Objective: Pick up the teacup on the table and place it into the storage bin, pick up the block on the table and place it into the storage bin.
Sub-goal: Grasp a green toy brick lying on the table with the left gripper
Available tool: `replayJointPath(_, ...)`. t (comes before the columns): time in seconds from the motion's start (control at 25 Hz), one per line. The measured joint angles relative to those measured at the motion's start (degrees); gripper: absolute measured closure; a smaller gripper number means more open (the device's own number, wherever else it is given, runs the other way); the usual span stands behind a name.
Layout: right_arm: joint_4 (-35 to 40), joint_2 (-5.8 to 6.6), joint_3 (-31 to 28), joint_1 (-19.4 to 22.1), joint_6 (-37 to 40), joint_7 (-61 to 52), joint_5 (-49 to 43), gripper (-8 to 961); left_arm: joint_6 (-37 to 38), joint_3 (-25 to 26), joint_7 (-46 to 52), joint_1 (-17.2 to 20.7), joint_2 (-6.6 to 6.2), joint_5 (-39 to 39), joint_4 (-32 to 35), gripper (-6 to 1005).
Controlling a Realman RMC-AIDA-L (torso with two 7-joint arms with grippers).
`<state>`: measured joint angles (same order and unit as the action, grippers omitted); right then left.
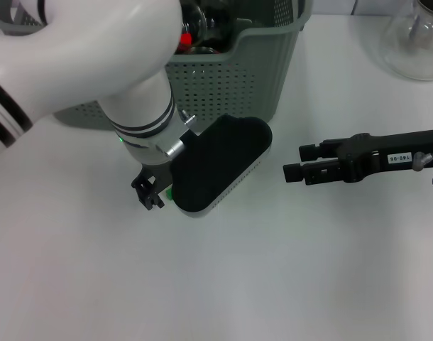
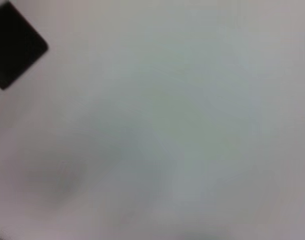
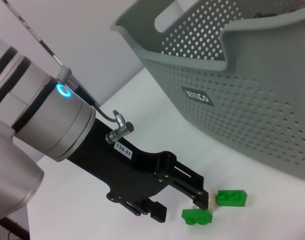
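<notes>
Two small green blocks (image 3: pixel 231 197) (image 3: pixel 197 216) lie on the white table in front of the storage bin (image 3: pixel 252 100). My left gripper (image 3: pixel 185 207) is down at the table with its fingers apart, and the nearer block sits at its fingertips. From the head view, the left gripper (image 1: pixel 151 195) shows only a sliver of green block (image 1: pixel 169 193) beside it; the wrist housing hides the rest. My right gripper (image 1: pixel 293 161) hovers open and empty to the right. The teacup is not to be made out; something dark and glassy with a red spot (image 1: pixel 187 39) lies in the storage bin (image 1: pixel 231 78).
A clear glass flask (image 1: pixel 415 42) stands at the back right of the table. The left arm's bulky white forearm (image 1: pixel 96 64) reaches across the bin's front left corner. Bare white table surface (image 1: pixel 273 270) lies toward the front.
</notes>
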<state>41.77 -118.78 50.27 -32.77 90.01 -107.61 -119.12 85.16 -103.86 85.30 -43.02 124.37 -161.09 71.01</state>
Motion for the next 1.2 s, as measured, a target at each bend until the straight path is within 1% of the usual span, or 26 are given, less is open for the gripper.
replayJointPath(0.28,0.0,0.03,-0.5,0.2,-0.6,0.1,0.0,96,-0.3,-1.9,0.0,-1.2,0.16,-0.1,-2.4,230)
replayJointPath(0.64,0.0,0.01,-0.6,0.2,-1.1,0.1,0.0,96,-1.7,-3.2,-0.1,-3.0,0.26,0.4,-5.5,288)
replayJointPath(0.96,0.0,-0.05,-0.6,0.3,-1.1,0.1,0.0,96,-2.9,-3.7,-0.1,-4.3,0.3,0.4,-6.8,339)
replayJointPath(1.16,0.0,-0.05,-0.6,0.3,-1.2,0.2,0.0,96,-3.3,-4.6,0.0,-5.0,0.45,0.5,-7.9,444)
replayJointPath(1.2,0.0,-0.04,-0.6,0.3,-1.2,0.2,0.0,96,-3.4,-4.9,0.0,-5.0,0.45,0.6,-8.0,442)
